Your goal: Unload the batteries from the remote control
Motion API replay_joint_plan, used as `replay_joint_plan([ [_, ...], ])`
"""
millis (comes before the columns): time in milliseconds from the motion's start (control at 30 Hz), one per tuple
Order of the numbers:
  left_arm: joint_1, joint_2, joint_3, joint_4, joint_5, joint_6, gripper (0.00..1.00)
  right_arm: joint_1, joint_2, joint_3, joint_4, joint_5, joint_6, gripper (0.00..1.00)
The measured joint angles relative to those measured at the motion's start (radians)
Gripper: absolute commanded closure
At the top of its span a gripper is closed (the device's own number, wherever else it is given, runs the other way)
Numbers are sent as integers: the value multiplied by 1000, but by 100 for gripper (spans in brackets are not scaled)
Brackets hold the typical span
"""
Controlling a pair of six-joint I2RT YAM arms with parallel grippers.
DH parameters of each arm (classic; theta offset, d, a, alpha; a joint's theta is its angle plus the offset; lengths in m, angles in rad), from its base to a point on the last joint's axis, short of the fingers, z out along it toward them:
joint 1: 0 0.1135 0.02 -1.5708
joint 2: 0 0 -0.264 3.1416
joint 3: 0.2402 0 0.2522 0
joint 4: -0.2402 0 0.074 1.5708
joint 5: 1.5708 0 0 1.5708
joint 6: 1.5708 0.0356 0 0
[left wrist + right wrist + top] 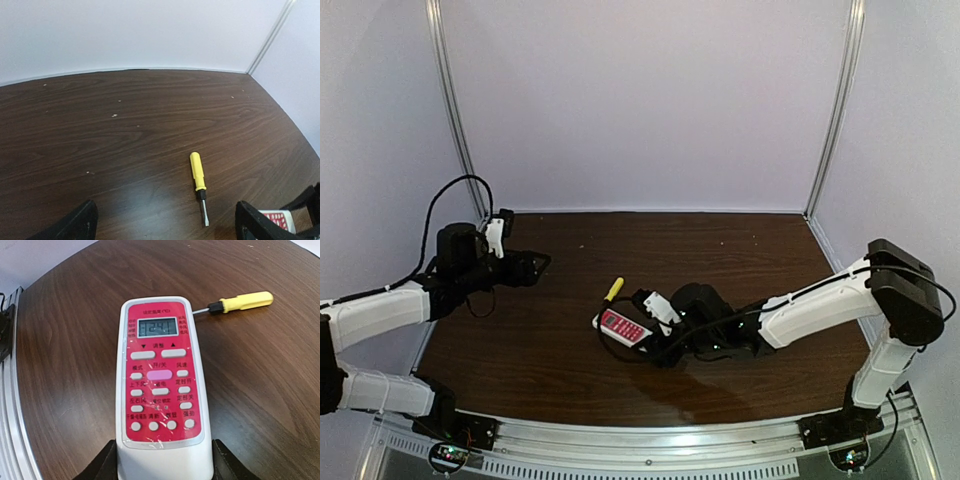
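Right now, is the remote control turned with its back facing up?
No, the remote control has its red button face turned upward toward the right wrist camera.

A dark brown wood-grain table (760,250) fills the floor of a small booth. Plain pale walls (640,100) close it in at the back and on both sides. A slim metal post (837,110) runs up each back corner. A ribbed silver rail (650,445) edges the near side of the table.

A small screwdriver (199,187) lies flat near the middle of the table. It has a yellow handle, a black collar and a short flat-tipped metal shaft. The handle points toward the back wall. A few tiny pale specks (114,115) dot the wood farther back.
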Motion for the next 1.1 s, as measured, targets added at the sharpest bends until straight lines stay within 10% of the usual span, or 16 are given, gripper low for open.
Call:
replay_joint_plan([
  [1100, -140, 321, -30, 706, 449, 534, 5, -253, -477, -221, -80, -283, 220, 57],
])
